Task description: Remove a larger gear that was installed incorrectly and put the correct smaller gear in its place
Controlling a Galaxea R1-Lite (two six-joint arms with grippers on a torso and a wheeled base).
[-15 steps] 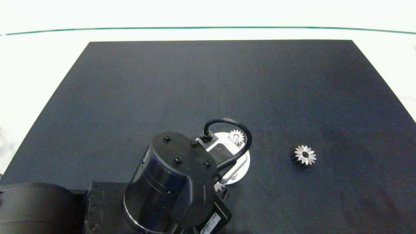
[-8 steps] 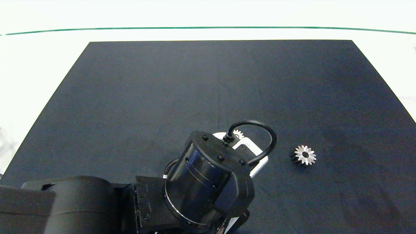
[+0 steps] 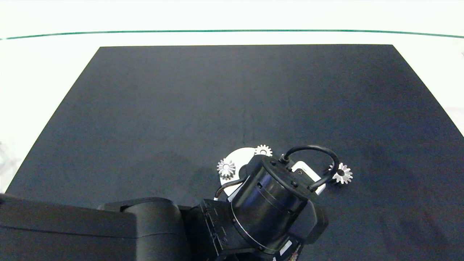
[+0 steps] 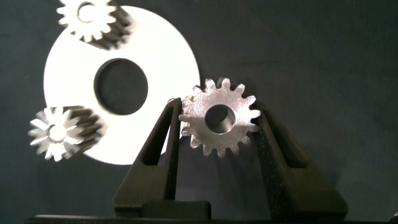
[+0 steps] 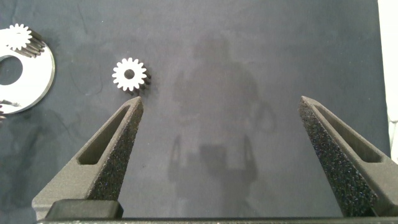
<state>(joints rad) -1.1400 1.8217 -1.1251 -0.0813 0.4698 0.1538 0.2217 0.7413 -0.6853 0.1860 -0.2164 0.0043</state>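
The left gripper has its jaws pinching the smaller gear by its toothed rim, flat face and round bore turned to the wrist camera. This gear sits just beside the white disc, at the disc's rim. From the left wrist view it cannot be told whether the gear touches the black mat under it. In the head view the left arm's wrist covers the near side of the disc and hides the jaws and the gear they carry.

Two other short-toothed gears stand on the disc: one at its far edge, one at its left edge, both beside the disc's round centre hole.

The larger gear lies flat on the mat to the right of the disc, apart from it, partly behind the wrist's black cable.

The right gripper hangs over bare mat farther right of the disc, beyond the larger gear, its jaws spread wide and holding nothing. The mat lies on a white desk.
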